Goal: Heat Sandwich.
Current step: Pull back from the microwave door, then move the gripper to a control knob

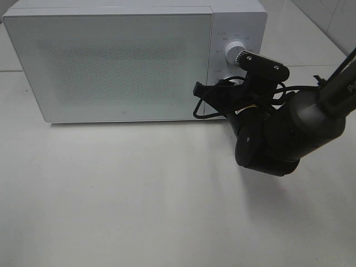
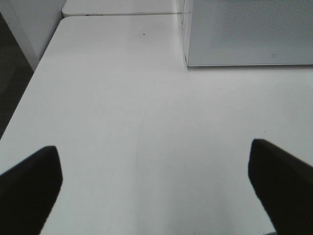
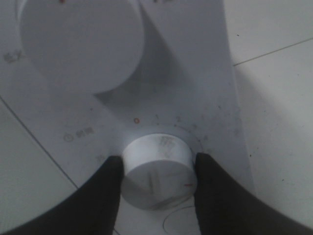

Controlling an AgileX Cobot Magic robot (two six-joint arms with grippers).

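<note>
right wrist view shows the right gripper (image 3: 159, 169) clamped on the lower knob (image 3: 157, 172) of the microwave (image 1: 111, 67), with a finger (image 3: 105, 191) pressed to each side of it. the larger upper knob (image 3: 80, 44) sits untouched on the same panel. from the high camera the microwave door is shut. the left gripper (image 2: 154, 156) hangs spread wide over the table (image 2: 122, 98), holding nothing. the sandwich is hidden in every view, so its place cannot be told.

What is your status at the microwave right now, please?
Right gripper shut on lower knob of microwave. Left gripper open above table. Sandwich not in view, door closed. No obstruction seen.
</note>
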